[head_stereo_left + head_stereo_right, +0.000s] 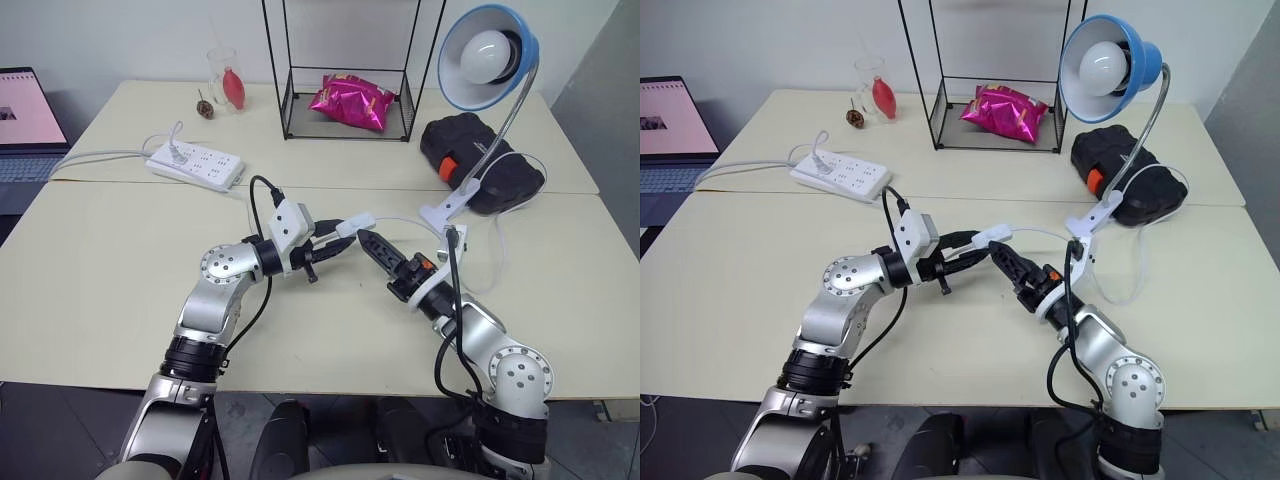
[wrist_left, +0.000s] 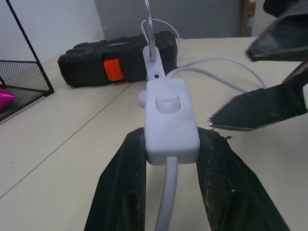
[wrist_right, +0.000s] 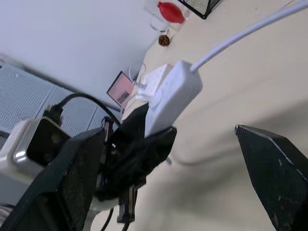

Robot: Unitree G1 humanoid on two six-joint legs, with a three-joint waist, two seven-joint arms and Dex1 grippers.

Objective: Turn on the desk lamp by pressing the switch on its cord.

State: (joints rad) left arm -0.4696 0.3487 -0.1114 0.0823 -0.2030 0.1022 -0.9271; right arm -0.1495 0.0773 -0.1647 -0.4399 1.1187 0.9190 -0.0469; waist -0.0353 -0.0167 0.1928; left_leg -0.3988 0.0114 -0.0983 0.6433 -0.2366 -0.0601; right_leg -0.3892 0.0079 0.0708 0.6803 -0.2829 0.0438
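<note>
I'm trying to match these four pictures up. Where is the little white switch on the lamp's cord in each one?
Left eye view: the switch is mid-table, held up in the left gripper.
Right eye view: the same spot, just left of the right gripper.
Left wrist view: large in the foreground, clamped between two black fingers.
Right wrist view: near the middle, tilted.
Shared landmark: the cord leaving the switch.

Evenly, brightly lit from overhead — soft, faint shadows on the table (image 1: 120, 260); near fingers blurred in wrist views.
</note>
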